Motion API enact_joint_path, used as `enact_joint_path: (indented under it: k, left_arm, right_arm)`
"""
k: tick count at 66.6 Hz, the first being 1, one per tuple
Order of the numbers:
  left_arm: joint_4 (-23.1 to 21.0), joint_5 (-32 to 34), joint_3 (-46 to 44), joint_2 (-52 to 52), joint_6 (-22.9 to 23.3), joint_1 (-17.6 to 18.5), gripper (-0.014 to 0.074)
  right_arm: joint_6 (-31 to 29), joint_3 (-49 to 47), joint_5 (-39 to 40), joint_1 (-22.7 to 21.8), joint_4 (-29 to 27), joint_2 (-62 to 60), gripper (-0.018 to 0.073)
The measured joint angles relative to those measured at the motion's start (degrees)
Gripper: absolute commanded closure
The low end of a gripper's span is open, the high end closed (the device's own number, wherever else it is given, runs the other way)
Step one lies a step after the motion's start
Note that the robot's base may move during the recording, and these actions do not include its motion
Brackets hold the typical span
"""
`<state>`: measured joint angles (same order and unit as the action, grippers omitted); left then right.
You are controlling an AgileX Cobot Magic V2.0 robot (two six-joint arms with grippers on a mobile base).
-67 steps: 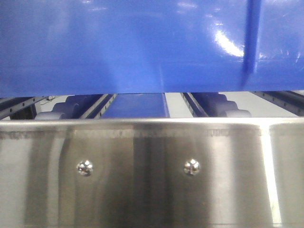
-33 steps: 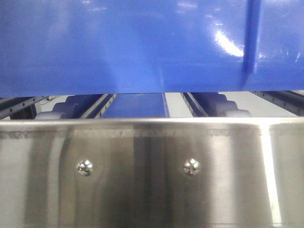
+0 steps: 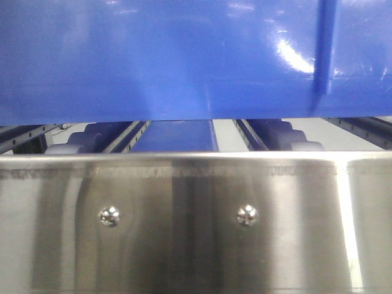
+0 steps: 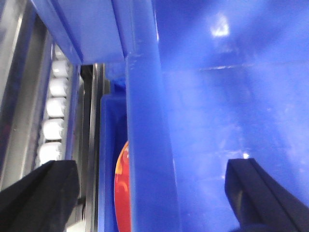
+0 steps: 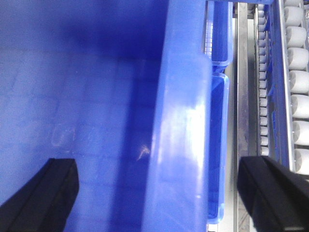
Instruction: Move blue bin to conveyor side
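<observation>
Blue bin [image 3: 184, 61]: glossy side wall filling the upper half of the front view, with a thin vertical rib [image 3: 323, 49] toward its right. Its lower edge stands above the steel rail [image 3: 184, 245], which spans the foreground and bears two screw heads [image 3: 109, 215]; dark tracks show through the gap between them. Left wrist view, left to right: a column of white rollers [image 4: 55, 111]; the outer black finger [image 4: 38, 193] of the left pincer [image 4: 149, 166]; a lower blue crate [image 4: 108, 145] holding a red item [image 4: 121, 188]; the bin's thick rim, running up the frame between the two fingers; the bin's bare inner surface; the other finger. The left pincer is spread wide and straddles the rim, neither finger visibly touching it. Right wrist view, left to right: the inner finger [image 5: 43, 193] of the right pincer [image 5: 157, 162], over the bin's faintly gridded inner surface; the rim; two other blue crates [image 5: 218, 145] just outside and lower; a steel strip [image 5: 241, 96]; the outer finger; roller tracks [image 5: 297, 82]. The right pincer is likewise spread, one finger inside the bin and one outside, the rim between them and apart from both.
</observation>
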<state>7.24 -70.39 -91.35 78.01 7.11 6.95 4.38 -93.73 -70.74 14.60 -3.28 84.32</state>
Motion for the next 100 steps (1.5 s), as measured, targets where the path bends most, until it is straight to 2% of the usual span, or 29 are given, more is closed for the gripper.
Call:
enact_joint_path:
  k: [37, 42, 47, 52, 53, 54, 58, 59, 63, 73, 88, 100]
  left_arm:
    - [-0.23, 0.49, -0.58, 5.85, 0.0, 0.0, 0.0082]
    - [-0.23, 0.49, -0.58, 5.85, 0.0, 0.0, 0.0113]
    - [-0.23, 0.49, -0.58, 5.85, 0.0, 0.0, 0.0203]
    - [-0.13, 0.61, -0.58, 5.85, 0.15, 0.0, 0.0377]
    - [-0.13, 0.74, -0.58, 5.85, 0.15, 0.0, 0.0442]
    - [0.0, 0.75, -0.58, 5.85, 0.15, 0.0, 0.0489]
    - [0.98, 0.75, -0.71, 5.85, 0.15, 0.0, 0.0652]
    - [1.13, 0.75, -0.82, 5.85, 0.15, 0.0, 0.0628]
    - [1.36, 0.75, -0.91, 5.85, 0.15, 0.0, 0.057]
    - [1.48, 0.75, -0.91, 5.85, 0.15, 0.0, 0.0601]
    - [1.48, 0.75, -0.94, 5.33, 0.15, 0.0, 0.0603]
    - [0.99, -0.12, -0.15, 1.46, 0.15, 0.4, 0.0603]
  right_arm:
    - [0.08, 0.0, 0.0, 0.0, 0.09, 0.0, 0.0022]
    - [0.08, 0.0, 0.0, 0.0, 0.09, 0.0, 0.0087]
    - [0.08, 0.0, 0.0, 0.0, 0.09, 0.0, 0.0207]
    - [0.08, 0.0, 0.0, 0.0, 0.09, 0.0, 0.0386]
    - [0.08, 0.0, 0.0, 0.0, 0.09, 0.1, 0.0449]
    - [0.08, 0.0, 0.0, 0.0, 0.23, 0.09, 0.047]
    - [0.19, 0.0, 0.29, 0.0, 0.62, 0.09, 0.066]
    - [0.19, 0.0, 0.3, 0.0, 0.61, 0.09, 0.0678]
    - [0.19, 0.23, 0.52, 0.0, 0.73, 0.09, 0.0633]
    - [0.19, 0.81, 1.15, 0.0, 0.74, 0.09, 0.0634]
    - [0.29, 1.49, 1.54, 0.0, 0.74, -1.07, 0.0634]
    - [0.62, 2.79, -1.25, 0.0, 0.49, -5.21, 0.0634]
